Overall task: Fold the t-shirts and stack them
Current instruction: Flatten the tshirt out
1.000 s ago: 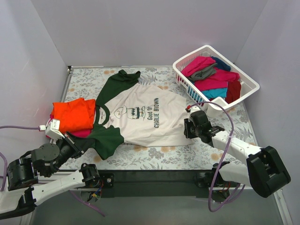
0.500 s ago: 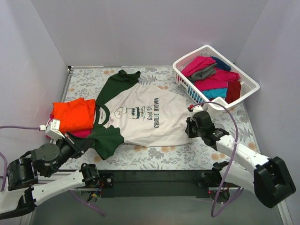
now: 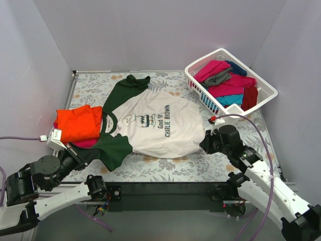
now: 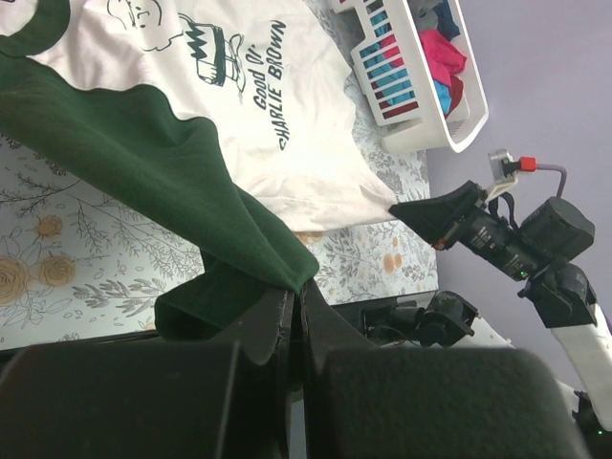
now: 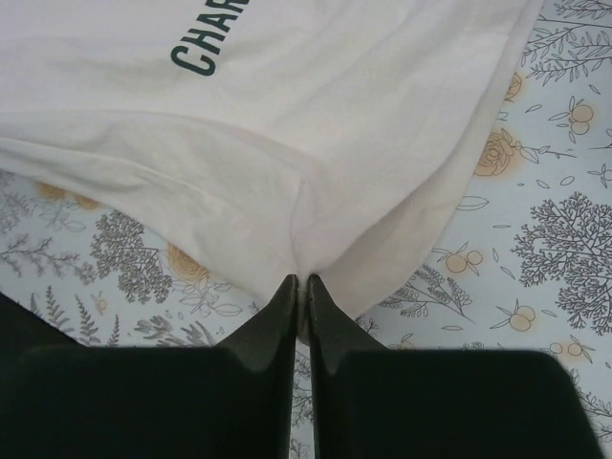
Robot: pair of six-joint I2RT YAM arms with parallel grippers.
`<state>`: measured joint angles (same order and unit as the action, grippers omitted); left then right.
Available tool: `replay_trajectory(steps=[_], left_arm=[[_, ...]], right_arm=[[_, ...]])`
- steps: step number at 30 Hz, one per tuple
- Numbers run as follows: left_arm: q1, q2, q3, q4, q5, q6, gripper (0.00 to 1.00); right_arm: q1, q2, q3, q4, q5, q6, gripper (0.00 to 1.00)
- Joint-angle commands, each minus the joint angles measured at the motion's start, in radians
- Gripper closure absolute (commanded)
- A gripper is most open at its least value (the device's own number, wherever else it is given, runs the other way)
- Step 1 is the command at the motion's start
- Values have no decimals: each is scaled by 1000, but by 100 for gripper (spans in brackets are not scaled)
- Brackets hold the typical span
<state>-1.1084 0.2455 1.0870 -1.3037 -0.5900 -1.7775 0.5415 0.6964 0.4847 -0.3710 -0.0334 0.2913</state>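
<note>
A cream-white t-shirt (image 3: 155, 123) with dark green sleeves and a cartoon print lies spread on the floral cover. My left gripper (image 3: 77, 150) (image 4: 297, 289) is shut on the cuff of its near green sleeve (image 4: 191, 191). At the shirt's hem, my right gripper (image 3: 206, 144) (image 5: 301, 279) is shut on a pinch of the white cloth (image 5: 316, 172), which rises off the cover at the jaws. An orange t-shirt (image 3: 77, 122) lies folded on a magenta one at the left. More t-shirts, magenta, grey, teal, dark red and navy, fill the basket.
The white slatted basket (image 3: 200, 90) stands at the back right, close behind the right arm. Grey walls close in the back and both sides. The table's dark near edge (image 3: 160, 188) runs between the arm bases.
The right gripper closed on the shirt's hem and drew back toward the near right, pulling the hem with it. The left gripper kept its hold on the sleeve and shifted slightly nearer.
</note>
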Motion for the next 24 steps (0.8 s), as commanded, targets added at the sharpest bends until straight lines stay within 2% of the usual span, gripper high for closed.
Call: replay_trajectory(steps=[1,12,17,24], left_arm=[[5,-11,10,-16,5,4,100],[5,-23,14,-28,15,-2,100],[5,-57,21,-39,15,-17,100],[7,-60,4,-29,12,-20,100]], right_arm=[[11,-63,77,-103,-60,35,99],[11,-184,147,-298,-131,91,99],[11,-271,227,-431,-50,111,99],[11,-310,269,-493,13,117,99]])
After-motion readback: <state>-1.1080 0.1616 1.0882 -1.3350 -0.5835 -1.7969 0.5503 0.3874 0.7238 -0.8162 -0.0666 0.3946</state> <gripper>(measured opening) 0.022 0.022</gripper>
